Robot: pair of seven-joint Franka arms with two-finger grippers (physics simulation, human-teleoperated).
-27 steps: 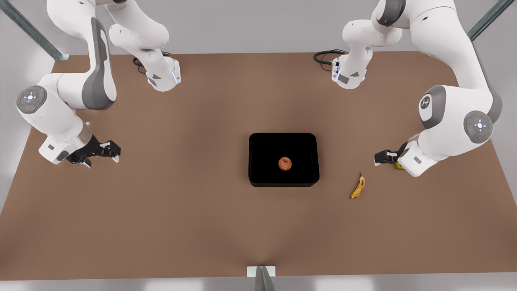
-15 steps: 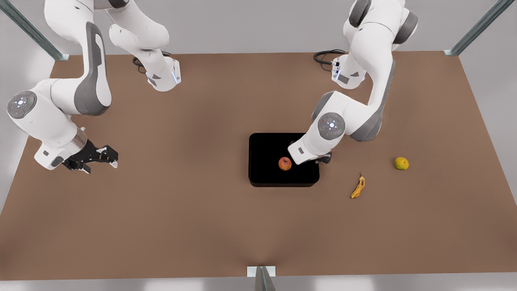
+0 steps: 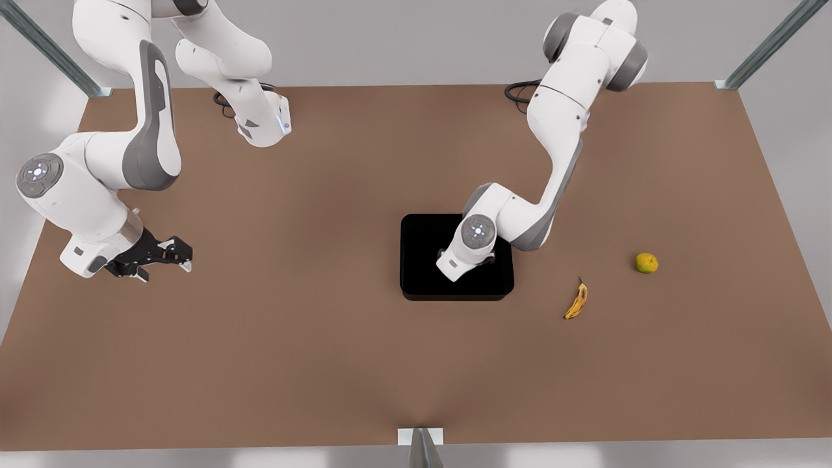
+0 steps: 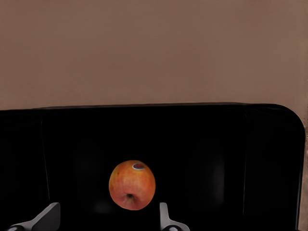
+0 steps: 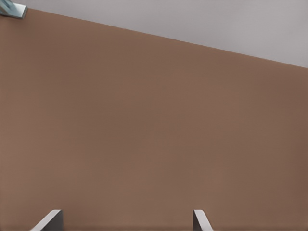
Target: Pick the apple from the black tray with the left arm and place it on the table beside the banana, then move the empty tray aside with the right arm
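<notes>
One apple (image 4: 132, 185) inside one black tray (image 3: 422, 260), below the spread fingers (image 4: 164, 214) of the left gripper (image 4: 106, 219), ungripped. One banana (image 3: 576, 301) and one yellow-green fruit (image 3: 646, 262) on the table (image 3: 325, 351). Right gripper (image 3: 166, 255) open, empty, waiting well apart.

left gripper (image 4: 107, 217): fingers apart | right gripper (image 3: 170, 252): fingers apart, waiting

Two arms, glossy white rounded shells, grey joint bands and side panels. Round grey joint caps bearing small white dot markings. Black cables coiled at both bases near desk's (image 3: 364, 364) far edge. Right gripper (image 3: 170, 255): black body, pale tips. Left gripper's fingers (image 4: 163, 216) pale grey.
</notes>
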